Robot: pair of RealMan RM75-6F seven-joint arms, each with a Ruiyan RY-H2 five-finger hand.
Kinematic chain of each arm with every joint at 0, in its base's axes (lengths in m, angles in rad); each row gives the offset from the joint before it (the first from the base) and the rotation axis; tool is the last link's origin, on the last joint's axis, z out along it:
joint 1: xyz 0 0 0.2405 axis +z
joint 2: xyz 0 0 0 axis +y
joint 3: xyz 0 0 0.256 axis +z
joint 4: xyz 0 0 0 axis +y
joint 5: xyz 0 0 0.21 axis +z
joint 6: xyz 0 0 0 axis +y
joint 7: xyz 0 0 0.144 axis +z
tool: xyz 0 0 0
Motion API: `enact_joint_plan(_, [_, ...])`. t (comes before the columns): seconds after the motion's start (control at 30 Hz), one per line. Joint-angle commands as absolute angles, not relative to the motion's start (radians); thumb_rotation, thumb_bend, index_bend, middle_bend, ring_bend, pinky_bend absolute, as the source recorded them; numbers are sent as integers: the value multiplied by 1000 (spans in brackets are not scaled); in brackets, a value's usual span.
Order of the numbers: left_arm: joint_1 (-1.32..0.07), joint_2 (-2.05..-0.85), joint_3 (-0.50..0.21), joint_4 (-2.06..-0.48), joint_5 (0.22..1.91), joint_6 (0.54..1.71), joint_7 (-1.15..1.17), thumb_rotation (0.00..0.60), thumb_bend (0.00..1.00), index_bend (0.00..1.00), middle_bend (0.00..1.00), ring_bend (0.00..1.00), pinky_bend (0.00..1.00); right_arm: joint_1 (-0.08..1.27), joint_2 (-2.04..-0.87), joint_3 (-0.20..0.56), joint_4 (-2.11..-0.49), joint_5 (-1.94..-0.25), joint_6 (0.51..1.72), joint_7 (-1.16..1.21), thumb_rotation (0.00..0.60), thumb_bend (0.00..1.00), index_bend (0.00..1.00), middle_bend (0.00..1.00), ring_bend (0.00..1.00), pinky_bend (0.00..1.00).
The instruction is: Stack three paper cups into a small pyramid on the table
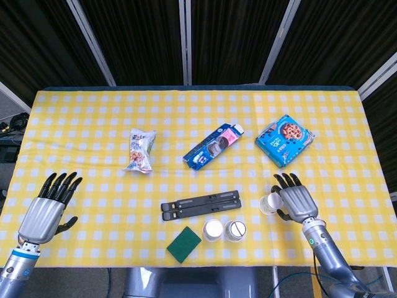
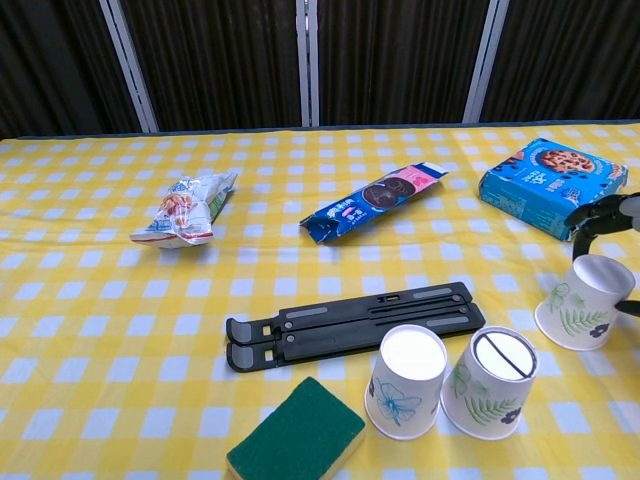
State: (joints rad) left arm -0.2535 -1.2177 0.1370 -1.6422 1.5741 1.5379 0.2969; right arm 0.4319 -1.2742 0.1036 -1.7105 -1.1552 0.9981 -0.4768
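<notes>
Paper cup (image 2: 584,303) tilted, between right hand's (image 1: 295,202) spread fingers (image 2: 596,212), ungripped.

Right hand (image 1: 296,201) curls around a paper cup (image 1: 268,203); left hand (image 1: 46,209) spread.

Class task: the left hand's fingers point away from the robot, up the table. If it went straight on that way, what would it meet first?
Probably nothing: ahead of the left hand lies only bare tablecloth; the snack bag sits off to its right.
</notes>
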Motion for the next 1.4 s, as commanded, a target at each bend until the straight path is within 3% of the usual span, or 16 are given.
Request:
enact_joint_plan(0.03, [-250, -1216, 131, -1641, 1576, 1535, 294, 600, 195, 0, 0, 0, 0, 434, -1281, 99, -1704, -1160, 1003, -472, 600, 235, 435, 140, 0, 29])
enact_joint_plan(0.6, [-227, -1213, 98, -1633, 1591, 1506, 285, 600, 195, 0, 0, 0, 0, 506, -1264, 135, -1821, -1319, 1041, -431, 600, 235, 477, 168, 0, 84])
enact_joint_plan(0.97, [-221, -1204, 80, -1636, 1590, 1470, 278, 600, 194, 0, 0, 0, 0, 619, -1240, 165, -1944, -1323, 915, -384, 600, 235, 479, 174, 0, 90])
enact_joint_plan(1.4, [-210, -1198, 64, -1632, 1601, 1462, 258, 600, 194, 0, 0, 0, 0, 673, -1256, 162, -2015, -1285, 925, -478, 600, 235, 489, 187, 0, 103])
